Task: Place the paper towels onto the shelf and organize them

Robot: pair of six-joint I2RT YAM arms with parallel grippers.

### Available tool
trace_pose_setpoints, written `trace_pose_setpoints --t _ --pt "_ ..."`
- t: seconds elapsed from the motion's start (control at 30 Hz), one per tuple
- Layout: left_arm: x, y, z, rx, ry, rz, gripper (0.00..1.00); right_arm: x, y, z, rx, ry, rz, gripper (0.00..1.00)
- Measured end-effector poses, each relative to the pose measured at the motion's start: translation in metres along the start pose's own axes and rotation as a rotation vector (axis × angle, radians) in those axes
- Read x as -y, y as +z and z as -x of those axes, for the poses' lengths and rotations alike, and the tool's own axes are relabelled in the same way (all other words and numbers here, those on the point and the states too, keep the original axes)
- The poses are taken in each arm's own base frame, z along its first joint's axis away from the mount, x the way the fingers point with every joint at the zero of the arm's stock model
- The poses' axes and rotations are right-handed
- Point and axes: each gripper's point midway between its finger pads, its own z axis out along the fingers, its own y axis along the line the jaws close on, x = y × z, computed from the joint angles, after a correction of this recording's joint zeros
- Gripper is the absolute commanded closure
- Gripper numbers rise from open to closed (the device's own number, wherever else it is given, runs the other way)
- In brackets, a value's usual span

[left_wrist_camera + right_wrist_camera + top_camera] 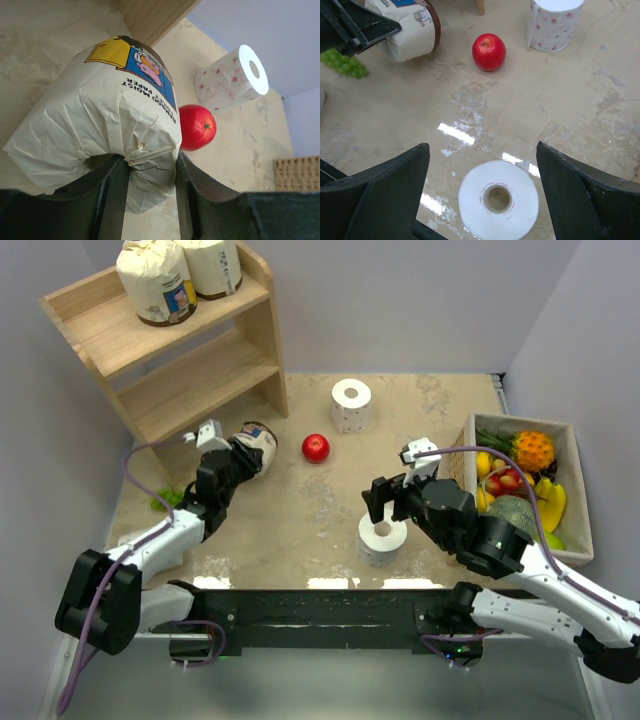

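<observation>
Left wrist: left claw [151,170] grips the wrapped roll [100,115] end-on, shelf [150,15] just beyond it; right claw [481,165] hangs open

Our left arm [160,538] and right arm [560,592] have white links and black joints. Behind the left gripper [243,456] and right gripper [384,512] sit small white camera blocks [208,432] trailing purple cables [133,465]; our fingers [385,185] are matte black wedges.

We see two wrapped rolls [158,282] atop the wooden shelf [195,370]. A third wrapped roll [257,443] lies sideways at its foot; two white rolls [351,405] stand apart.
</observation>
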Motion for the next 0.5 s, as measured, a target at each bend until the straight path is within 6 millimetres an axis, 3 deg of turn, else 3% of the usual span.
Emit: trace_pose_setpoints --t 0.23,0.5 --pt "0.013 -0.002 0.034 -0.121 0.277 0.138 0.58 0.002 -0.008 0.007 0.031 0.016 0.007 0.09" --pt "-0.001 -0.018 0.017 -0.358 0.547 0.248 0.53 0.003 -0.009 0.006 0.024 0.013 0.005 0.09"
